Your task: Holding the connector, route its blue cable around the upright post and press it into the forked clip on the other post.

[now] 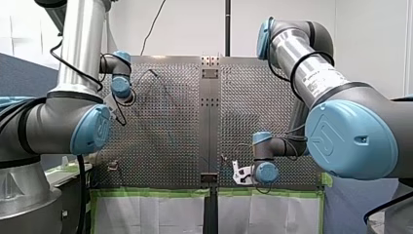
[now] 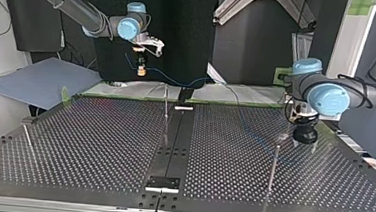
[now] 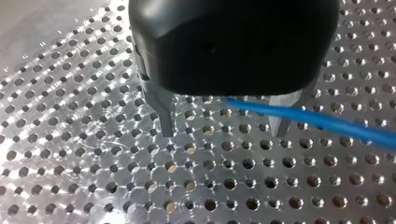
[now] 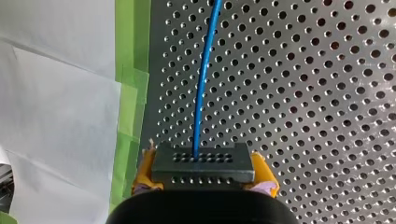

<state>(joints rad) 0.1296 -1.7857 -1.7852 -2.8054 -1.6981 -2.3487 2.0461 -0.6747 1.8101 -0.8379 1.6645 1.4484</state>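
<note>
Right wrist view: connector (image 4: 203,163) clamped just beside table-edge green tape (image 4: 133,70).

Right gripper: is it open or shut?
Shut: the right gripper clamps the connector between its yellow pads; the blue cable leaves it.

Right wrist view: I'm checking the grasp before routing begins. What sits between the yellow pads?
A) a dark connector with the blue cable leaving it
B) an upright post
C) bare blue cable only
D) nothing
A: the connector is clamped between my right gripper's yellow pads, and the blue cable runs from its face out over the perforated table.
</note>
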